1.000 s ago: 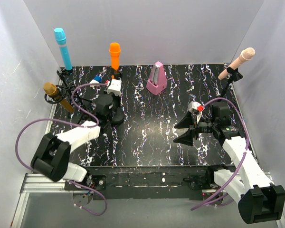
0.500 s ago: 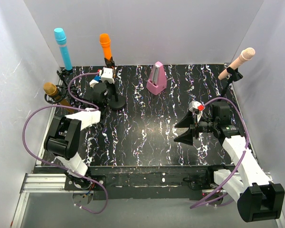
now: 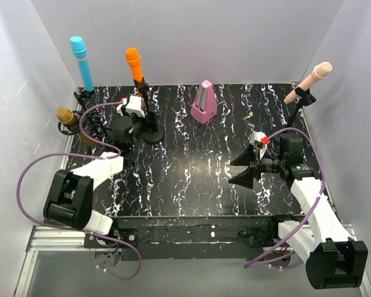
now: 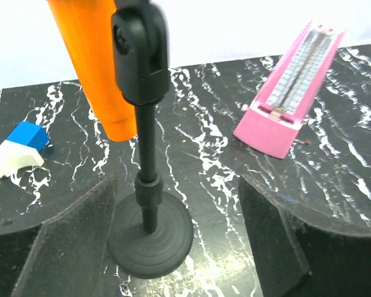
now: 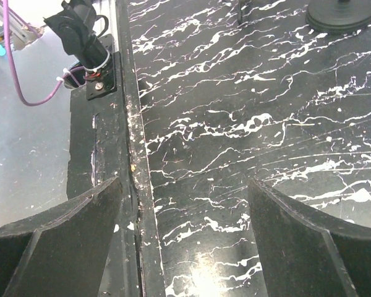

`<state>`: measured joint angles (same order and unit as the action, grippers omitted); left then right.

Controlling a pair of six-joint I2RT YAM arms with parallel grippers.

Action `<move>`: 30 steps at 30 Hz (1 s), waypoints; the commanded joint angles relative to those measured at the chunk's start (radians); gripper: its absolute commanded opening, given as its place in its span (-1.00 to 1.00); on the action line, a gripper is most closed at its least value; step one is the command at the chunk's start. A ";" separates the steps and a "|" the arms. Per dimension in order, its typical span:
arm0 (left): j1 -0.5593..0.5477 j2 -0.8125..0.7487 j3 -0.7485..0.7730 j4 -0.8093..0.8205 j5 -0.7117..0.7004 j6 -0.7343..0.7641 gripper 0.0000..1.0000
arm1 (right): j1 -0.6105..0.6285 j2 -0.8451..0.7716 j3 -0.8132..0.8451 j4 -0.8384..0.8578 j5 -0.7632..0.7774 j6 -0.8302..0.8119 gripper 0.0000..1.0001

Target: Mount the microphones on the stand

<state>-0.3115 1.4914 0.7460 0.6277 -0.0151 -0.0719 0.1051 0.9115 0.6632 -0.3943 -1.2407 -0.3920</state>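
Left hand spread wide, fingers flanking the stand well above its base.

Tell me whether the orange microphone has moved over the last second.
Yes. The orange microphone has shifted left and slightly rearward, away from the pink metronome, which has stayed put in the top view.

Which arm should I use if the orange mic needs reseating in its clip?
Left, probably. The left pincer, open, flanks the stand holding the orange microphone, which sits directly ahead of it. The right pincer, also open, hangs over the tabletop on the opposite side, well away from that stand.
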 commanded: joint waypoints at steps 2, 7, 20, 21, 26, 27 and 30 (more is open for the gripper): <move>0.000 -0.182 -0.020 -0.155 0.115 -0.057 0.71 | -0.039 -0.039 -0.005 -0.050 -0.037 -0.077 0.78; 0.000 -0.357 -0.004 -0.426 0.220 -0.141 0.90 | -0.079 -0.063 0.013 -0.115 -0.023 -0.131 0.79; -0.001 -0.772 0.274 -1.112 0.449 -0.335 0.96 | -0.096 -0.155 0.548 -0.280 1.068 0.386 0.95; -0.001 -0.776 0.301 -1.140 0.451 -0.336 0.96 | -0.138 -0.140 0.596 -0.313 1.087 0.425 0.96; -0.001 -0.761 0.424 -1.264 0.403 -0.298 0.96 | -0.182 -0.125 0.719 -0.396 1.011 0.452 0.96; -0.001 -0.752 0.444 -1.287 0.394 -0.289 0.97 | -0.188 -0.132 0.720 -0.396 0.997 0.455 0.96; -0.001 -0.732 0.507 -1.332 0.376 -0.273 0.96 | -0.197 -0.149 0.731 -0.402 1.011 0.472 0.96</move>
<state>-0.3119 0.7227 1.1812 -0.5636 0.3836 -0.3710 -0.0784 0.7708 1.3674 -0.7471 -0.2787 0.0082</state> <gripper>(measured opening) 0.981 0.981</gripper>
